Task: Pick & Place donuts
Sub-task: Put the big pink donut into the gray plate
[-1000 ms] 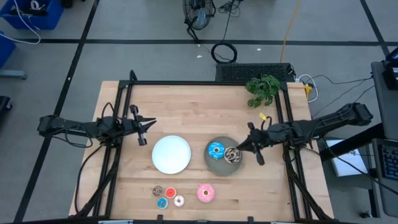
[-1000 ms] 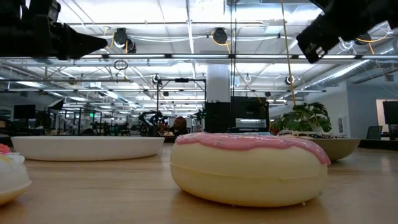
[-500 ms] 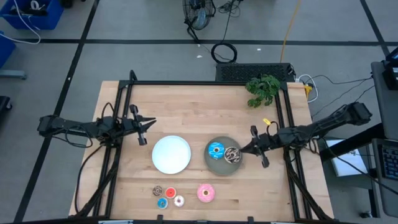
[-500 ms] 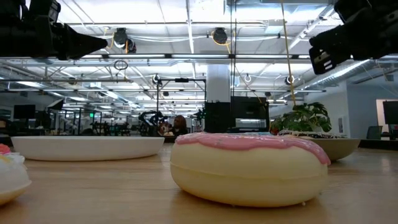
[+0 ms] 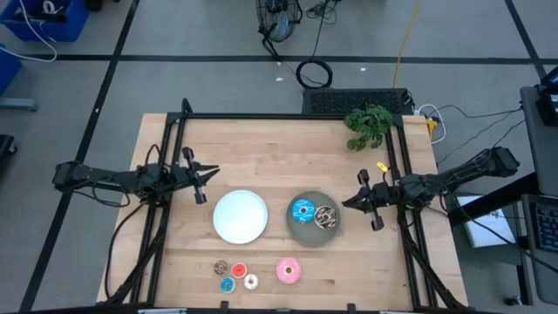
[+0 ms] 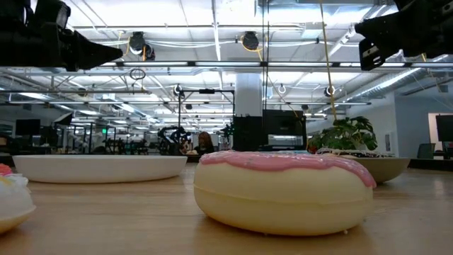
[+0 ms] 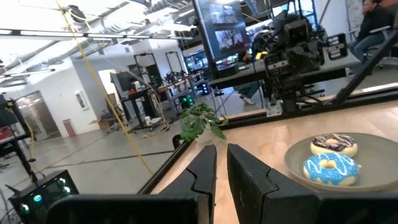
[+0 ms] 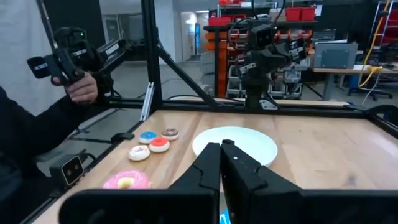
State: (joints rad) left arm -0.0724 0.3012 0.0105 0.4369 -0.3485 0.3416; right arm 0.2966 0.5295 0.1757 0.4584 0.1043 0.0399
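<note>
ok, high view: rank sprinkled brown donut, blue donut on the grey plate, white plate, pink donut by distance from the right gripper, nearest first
From the right gripper, at the table's right side:
1. Sprinkled brown donut, right part of the grey plate.
2. Blue donut, same plate, left part.
3. Pink donut, near the front edge.
4. White plate, left of the grey plate.

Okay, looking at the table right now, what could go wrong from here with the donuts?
The four tiny donuts sit bunched together near the table's front edge, so a pick at one may well knock its neighbours away. The blue donut and dark sprinkled donut lie side by side on the grey plate, so adding the pink donut could crowd them.
</note>
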